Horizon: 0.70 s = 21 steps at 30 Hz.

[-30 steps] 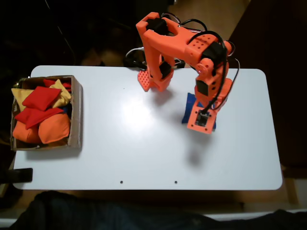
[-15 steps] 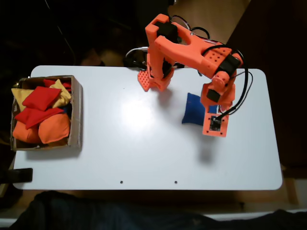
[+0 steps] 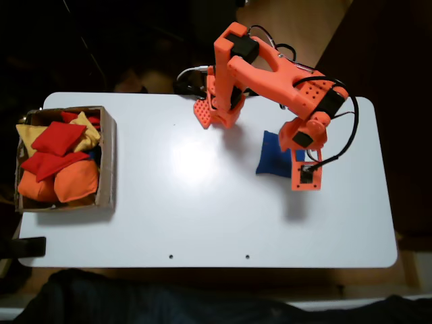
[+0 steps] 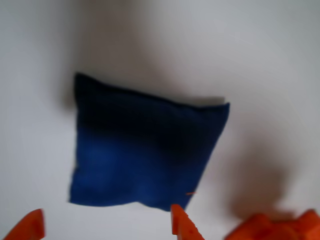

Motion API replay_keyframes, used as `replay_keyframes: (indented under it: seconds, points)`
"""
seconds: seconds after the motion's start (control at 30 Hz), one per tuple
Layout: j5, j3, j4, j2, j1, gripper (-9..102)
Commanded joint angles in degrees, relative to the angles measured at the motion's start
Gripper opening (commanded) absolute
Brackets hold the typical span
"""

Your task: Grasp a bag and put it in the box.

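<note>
The white table (image 3: 202, 202) carries the box (image 3: 106, 158) at its left edge, filled with red, orange and yellow beanbags (image 3: 57, 162). The bag (image 4: 145, 155) lies flat toward the right edge. The gripper (image 4: 105, 225) hangs above it, jaws spread wide, holding nothing.

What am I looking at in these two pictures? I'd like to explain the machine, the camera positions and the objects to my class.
The orange machine is a small robot arm bolted at the far edge of a white table. One camera looks down from above; the other rides on the arm's wrist. Its gripper, a two-finger claw, is open and holds nothing. In the wrist view, its orange fingertips poke in from the bottom edge, just short of a blue bag lying flat on the table. At the left in the fixed view, a cardboard box already holds red, orange and yellow beanbags.
</note>
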<state>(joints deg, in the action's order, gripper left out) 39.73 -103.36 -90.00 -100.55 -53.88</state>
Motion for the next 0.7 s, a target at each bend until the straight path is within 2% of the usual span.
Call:
replay_keyframes:
  seconds: [0.0,0.3,0.67]
  points:
    - [1.6,-1.3,-1.6,1.0,-1.3,54]
    - [1.4,-7.7,0.3,4.3,-1.8,54]
    - [-6.9,-8.1,2.8,3.1,-1.3,54]
